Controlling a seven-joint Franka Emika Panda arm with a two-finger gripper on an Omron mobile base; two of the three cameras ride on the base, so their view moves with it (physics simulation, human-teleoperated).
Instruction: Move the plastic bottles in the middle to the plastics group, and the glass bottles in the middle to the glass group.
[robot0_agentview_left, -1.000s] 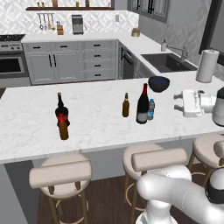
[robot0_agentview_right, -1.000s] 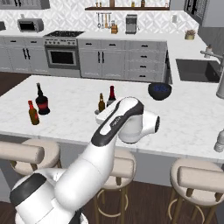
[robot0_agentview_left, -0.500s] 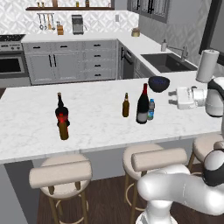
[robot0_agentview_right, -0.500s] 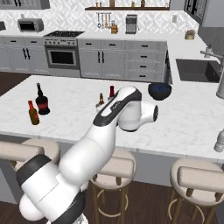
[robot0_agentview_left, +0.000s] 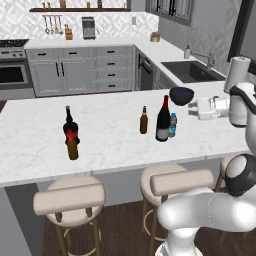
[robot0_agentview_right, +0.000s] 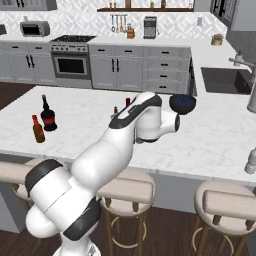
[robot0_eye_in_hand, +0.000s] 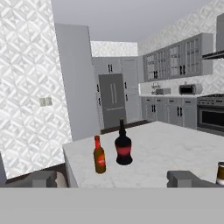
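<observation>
With the claw (robot0_agentview_left: 192, 109) spread and empty, you approach the plastic bottle (robot0_agentview_left: 172, 125) high, clearing the touching wine bottle (robot0_agentview_left: 163, 120).

Plastic bottle (robot0_agentview_left: 172, 125) right of wine bottle (robot0_agentview_left: 163, 120), beer bottle (robot0_agentview_left: 144, 120) left.

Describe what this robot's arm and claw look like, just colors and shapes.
The arm is glossy white, built of thick rounded segments with dark grey to black bands at the joints. In the left base view the claw shows as a boxy white block on a rounded white wrist. In the hand view, its fingertips are small, blocky and dark grey. No cables are visible.
</observation>
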